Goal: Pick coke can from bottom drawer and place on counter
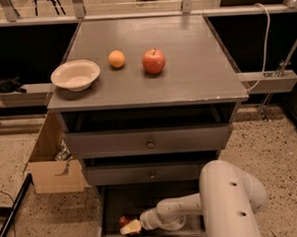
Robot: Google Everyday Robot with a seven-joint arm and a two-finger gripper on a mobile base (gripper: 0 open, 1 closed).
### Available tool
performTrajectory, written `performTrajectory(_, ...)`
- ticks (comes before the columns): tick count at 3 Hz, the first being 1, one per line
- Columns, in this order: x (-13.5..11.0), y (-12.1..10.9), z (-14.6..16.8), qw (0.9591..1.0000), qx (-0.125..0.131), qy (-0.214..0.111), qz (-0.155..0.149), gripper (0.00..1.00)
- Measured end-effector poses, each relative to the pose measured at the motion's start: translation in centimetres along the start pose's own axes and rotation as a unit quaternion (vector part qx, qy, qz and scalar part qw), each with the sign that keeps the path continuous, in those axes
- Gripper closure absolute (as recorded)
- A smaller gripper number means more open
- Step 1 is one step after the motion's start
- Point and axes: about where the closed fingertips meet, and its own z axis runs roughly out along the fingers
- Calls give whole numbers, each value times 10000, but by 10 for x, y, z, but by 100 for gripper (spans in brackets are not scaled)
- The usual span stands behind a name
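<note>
Where the white arm (184,211) bends down into the open bottom drawer (109,205), the tool (130,228) sits low against the drawer's dark floor, pointing toward nine o'clock. Whether it is open or closed, and whether it has hold of anything, I cannot tell. The coke can (125,221) lies in the drawer at the tool's tip, at about eleven o'clock from it, showing only as a small red shape touching or partly behind the pale tip. The arm's bulky white housing (231,201) fills the view at three o'clock from the tool.

At twelve o'clock above the drawer are two shallower grey drawers, the middle drawer (141,174) and the top drawer (139,140), each with a small round knob and each pulled slightly out. Over them lies the grey worktop (196,74). On it stands a red apple (153,61); a small orange (117,58) rests near it at nine o'clock, and a cream bowl (75,75) sits farther out at eight o'clock, by the worktop's edge. An open cardboard box (52,174) stands on the speckled floor at nine o'clock from the cabinet.
</note>
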Motion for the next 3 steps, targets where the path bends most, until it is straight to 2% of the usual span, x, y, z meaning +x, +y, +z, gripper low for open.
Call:
performTrajectory(1,0,0,0,10000,0,0,0,0)
performTrajectory(2,0,0,0,10000,-1,0,0,5)
performTrajectory(3,0,0,0,10000,-1,0,0,23)
